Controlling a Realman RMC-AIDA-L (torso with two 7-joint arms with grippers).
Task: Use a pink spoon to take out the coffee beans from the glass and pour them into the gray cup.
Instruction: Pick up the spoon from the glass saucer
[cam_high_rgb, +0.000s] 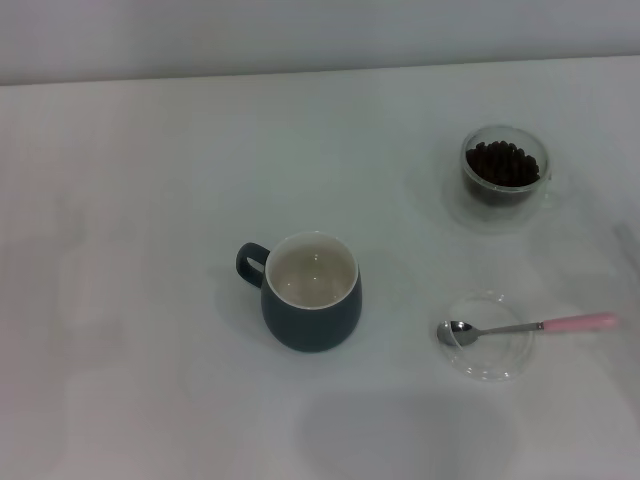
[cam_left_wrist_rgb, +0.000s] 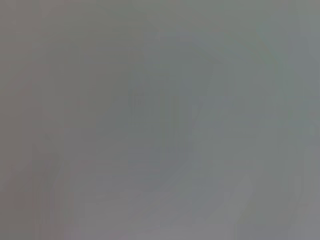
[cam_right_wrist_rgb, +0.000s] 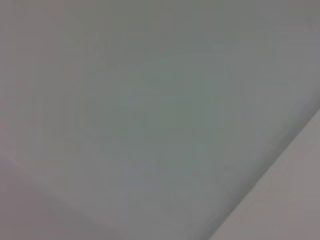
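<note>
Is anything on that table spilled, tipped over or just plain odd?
Nothing stands out. The gray cup stands upright and looks empty, the coffee beans all sit inside the glass, and the pink spoon rests across a clear dish. No stray beans on the table.

1 gray cup (cam_high_rgb: 311, 292) | 1 glass (cam_high_rgb: 505, 166) | 1 pink spoon (cam_high_rgb: 528, 326) | 1 dish (cam_high_rgb: 490, 335)

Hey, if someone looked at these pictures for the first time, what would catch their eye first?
Probably the gray cup in the middle of the white table, cream-white inside and holding nothing. Next, the glass of dark coffee beans at the far right, and the pink spoon resting across a clear glass dish at the near right.
</note>
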